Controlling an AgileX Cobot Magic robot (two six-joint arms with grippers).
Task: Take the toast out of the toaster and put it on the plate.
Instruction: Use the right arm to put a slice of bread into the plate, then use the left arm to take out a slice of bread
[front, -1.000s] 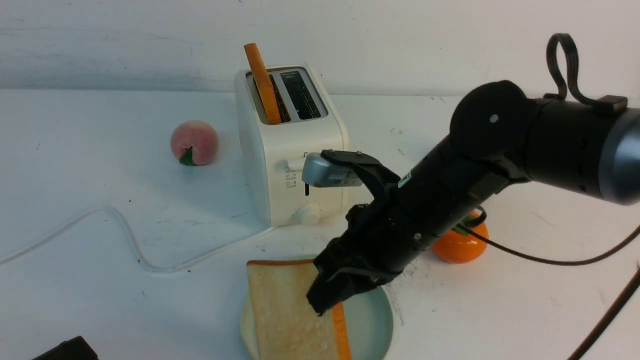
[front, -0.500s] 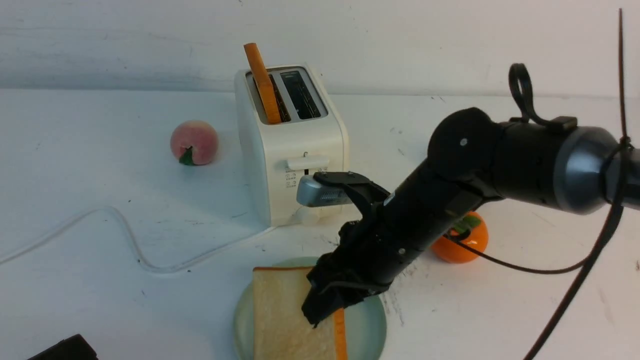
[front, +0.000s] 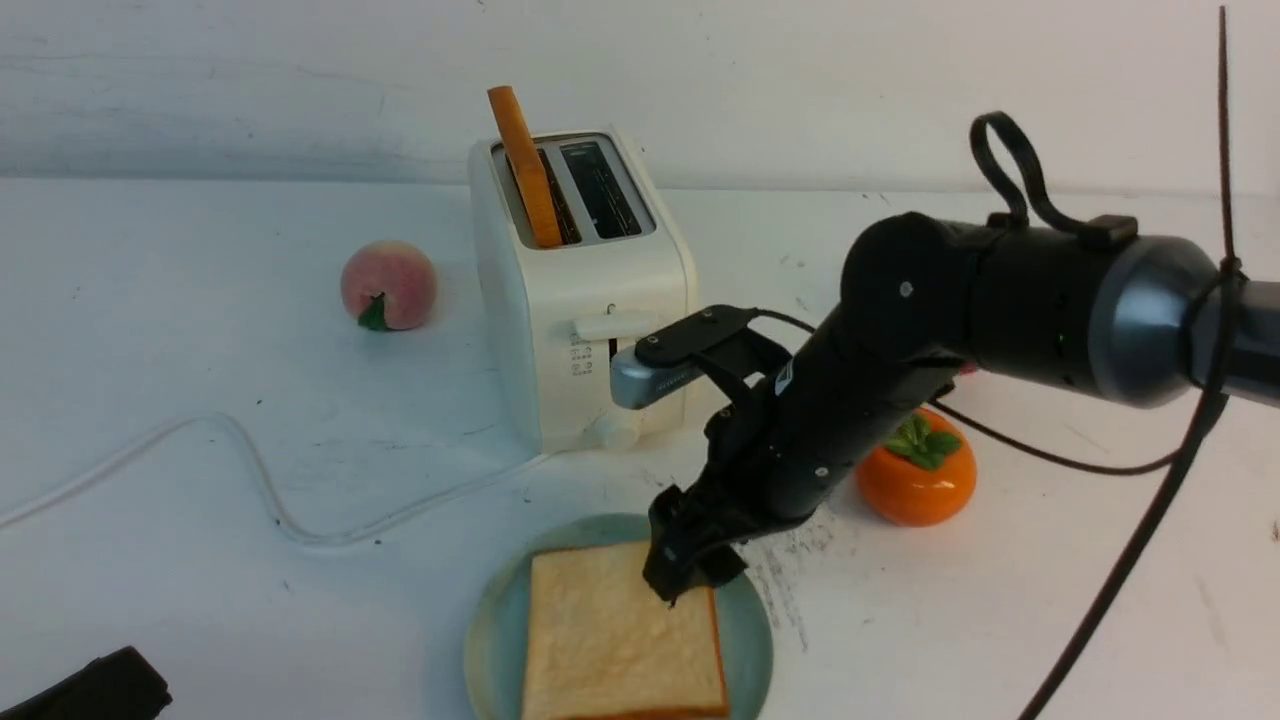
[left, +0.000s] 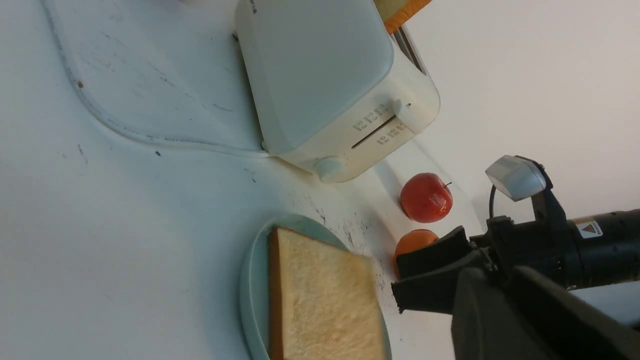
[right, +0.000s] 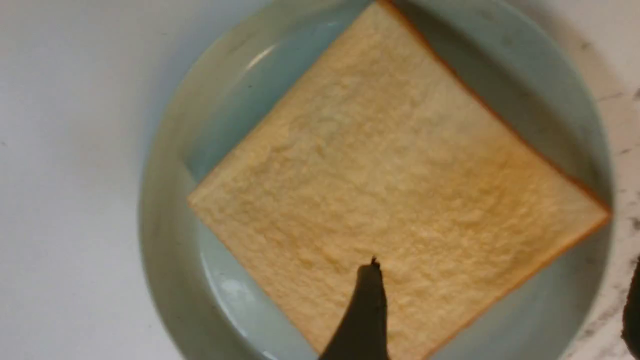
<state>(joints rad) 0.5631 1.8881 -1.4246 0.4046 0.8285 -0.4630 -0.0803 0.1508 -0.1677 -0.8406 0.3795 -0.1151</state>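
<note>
One pale toast slice lies flat on the blue-green plate at the front. My right gripper hangs open just above the slice's far right corner, touching nothing. In the right wrist view one fingertip shows over the toast and the plate. A second slice stands in the left slot of the cream toaster. My left gripper is held above the table at the front left, its fingers together and empty.
A peach lies left of the toaster. An orange persimmon sits right of the plate, under my right arm. A red apple shows behind it in the left wrist view. The toaster's white cord snakes across the left table.
The toast stood tilted in my right gripper over the plate. It now lies flat on the plate, and the gripper has opened and drawn back toward the slice's far right corner.
</note>
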